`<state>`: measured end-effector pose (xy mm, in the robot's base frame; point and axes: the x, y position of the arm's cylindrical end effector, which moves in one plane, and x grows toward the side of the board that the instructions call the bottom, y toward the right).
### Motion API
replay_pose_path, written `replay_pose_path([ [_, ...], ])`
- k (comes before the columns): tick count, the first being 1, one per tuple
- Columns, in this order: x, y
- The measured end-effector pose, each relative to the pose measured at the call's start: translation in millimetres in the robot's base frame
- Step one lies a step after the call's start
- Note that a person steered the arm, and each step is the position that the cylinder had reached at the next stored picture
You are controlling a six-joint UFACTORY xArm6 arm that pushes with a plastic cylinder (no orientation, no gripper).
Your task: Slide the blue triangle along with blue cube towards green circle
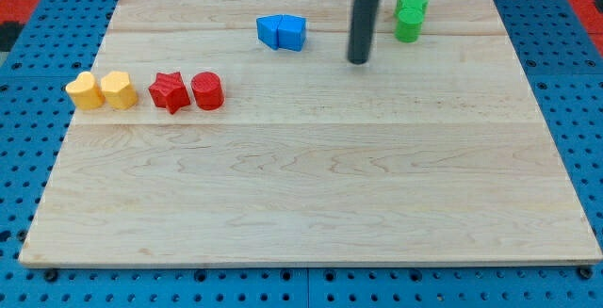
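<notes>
A pale wooden desk (311,186) with visible grain is shown on blue pegboard. Smooth plastic blocks are seen: a blue cube (271,31) touching a blue triangle (292,33) near the view's top, and a green circle (408,26) below a green star (411,7), touching. No hand is fitted; the dark rod's tip (358,61) is set between the blue and green pairs, touching nothing.

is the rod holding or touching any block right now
Nothing is held. My tip stands free on the board, between the blue triangle with the blue cube at the view's left and the green circle at the right.
</notes>
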<state>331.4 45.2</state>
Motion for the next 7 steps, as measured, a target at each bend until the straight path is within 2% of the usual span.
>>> replay_pose_path([
  [2, 0.0, -151.3],
  [3, -17.1, -172.7],
  [5, -64.2, -159.6],
  [7, -62.9, -117.6],
])
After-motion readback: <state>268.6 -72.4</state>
